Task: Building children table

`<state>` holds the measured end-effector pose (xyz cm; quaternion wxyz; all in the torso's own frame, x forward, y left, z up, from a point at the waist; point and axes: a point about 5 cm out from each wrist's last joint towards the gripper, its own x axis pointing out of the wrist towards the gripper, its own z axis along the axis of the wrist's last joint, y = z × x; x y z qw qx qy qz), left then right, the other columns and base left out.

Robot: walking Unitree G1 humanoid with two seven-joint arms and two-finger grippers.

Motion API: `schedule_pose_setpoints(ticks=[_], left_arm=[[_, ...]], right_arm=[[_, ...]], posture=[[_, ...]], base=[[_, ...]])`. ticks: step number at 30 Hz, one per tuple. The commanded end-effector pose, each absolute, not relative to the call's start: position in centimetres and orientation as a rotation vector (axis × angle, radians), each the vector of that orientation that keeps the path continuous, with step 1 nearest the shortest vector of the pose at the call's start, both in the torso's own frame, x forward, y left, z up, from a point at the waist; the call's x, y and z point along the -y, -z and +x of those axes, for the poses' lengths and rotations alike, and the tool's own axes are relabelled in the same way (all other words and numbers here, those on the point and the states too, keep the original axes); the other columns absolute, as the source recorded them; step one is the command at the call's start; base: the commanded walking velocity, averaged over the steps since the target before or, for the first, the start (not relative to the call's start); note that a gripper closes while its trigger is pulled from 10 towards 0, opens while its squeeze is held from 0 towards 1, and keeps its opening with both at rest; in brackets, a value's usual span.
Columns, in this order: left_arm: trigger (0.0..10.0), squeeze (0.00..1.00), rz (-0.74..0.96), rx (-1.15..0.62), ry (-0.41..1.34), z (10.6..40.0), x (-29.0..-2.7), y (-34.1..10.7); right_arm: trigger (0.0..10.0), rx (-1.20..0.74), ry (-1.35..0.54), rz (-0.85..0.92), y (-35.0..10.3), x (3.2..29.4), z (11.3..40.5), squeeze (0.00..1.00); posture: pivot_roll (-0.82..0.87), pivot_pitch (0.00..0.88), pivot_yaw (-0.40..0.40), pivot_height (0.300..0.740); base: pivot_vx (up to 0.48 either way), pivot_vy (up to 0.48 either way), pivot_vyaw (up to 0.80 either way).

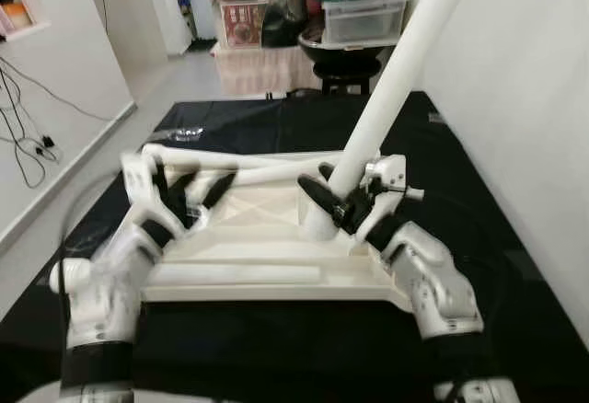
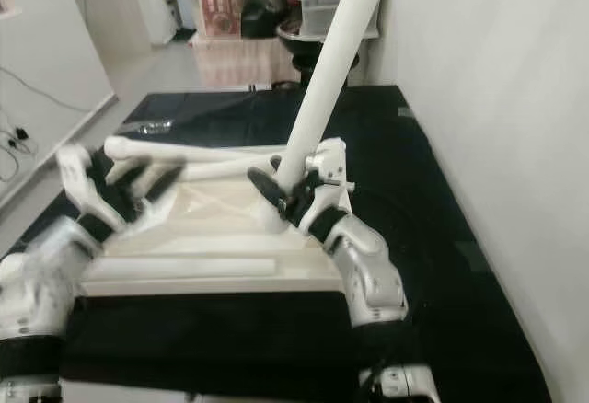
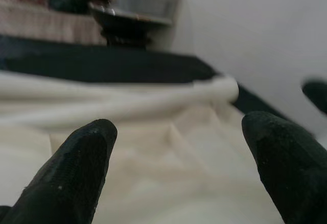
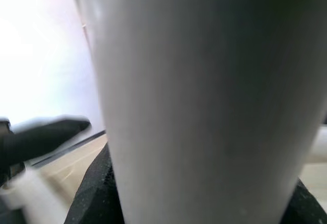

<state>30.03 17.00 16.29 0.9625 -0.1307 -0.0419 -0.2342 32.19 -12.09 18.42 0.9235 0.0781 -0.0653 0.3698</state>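
A cream tabletop (image 1: 267, 274) lies upside down on a black mat (image 1: 304, 348). A long white table leg (image 1: 396, 81) rises tilted over the tabletop's right side; my right gripper (image 1: 333, 202) is shut on its lower end, and the leg (image 4: 204, 101) looms close between the fingers in the right wrist view. Two more white legs (image 1: 248, 164) lie along the tabletop's far edge, and another leg (image 1: 235, 275) lies near the front edge. My left gripper (image 1: 195, 191) is open above the tabletop's left side, fingers (image 3: 76, 168) spread over the cream surface.
A white wall (image 1: 525, 99) runs close along the right. Behind the mat stand a covered stand with boxes (image 1: 248, 26), a clear lidded bin (image 1: 363, 12) and a black round grill (image 1: 345, 53). Cables (image 1: 23, 136) hang along the wall at left.
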Motion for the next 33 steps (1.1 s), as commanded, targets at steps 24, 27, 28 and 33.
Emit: schedule_pose_setpoints(ticks=[24,27,28,33], left_arm=[[10.0,0.00,-0.094,-0.096,0.793,22.4,-11.0,-13.6],[10.0,0.00,-0.083,-0.120,0.802,21.9,-10.9,-13.3],[10.0,0.00,-0.075,-0.135,0.801,21.7,-11.0,-13.2],[10.0,0.00,-0.063,-0.127,0.795,21.4,-11.0,-13.3]], right_arm=[[10.0,0.038,-0.970,0.007,-17.4,13.5,26.6,0.00],[10.0,0.036,-0.974,-0.002,-17.6,13.8,26.6,0.00],[10.0,0.039,-0.979,-0.009,-17.8,13.9,26.6,0.00],[10.0,0.046,-0.982,-0.013,-18.1,14.1,26.6,0.00]], posture=[[-0.13,0.148,0.080,0.740],[-0.13,0.146,0.077,0.740],[-0.13,0.149,0.077,0.740],[-0.13,0.160,0.074,0.740]], base=[[0.000,-0.214,0.00],[0.000,0.000,0.00],[0.000,0.472,0.00],[0.000,0.476,0.00]])
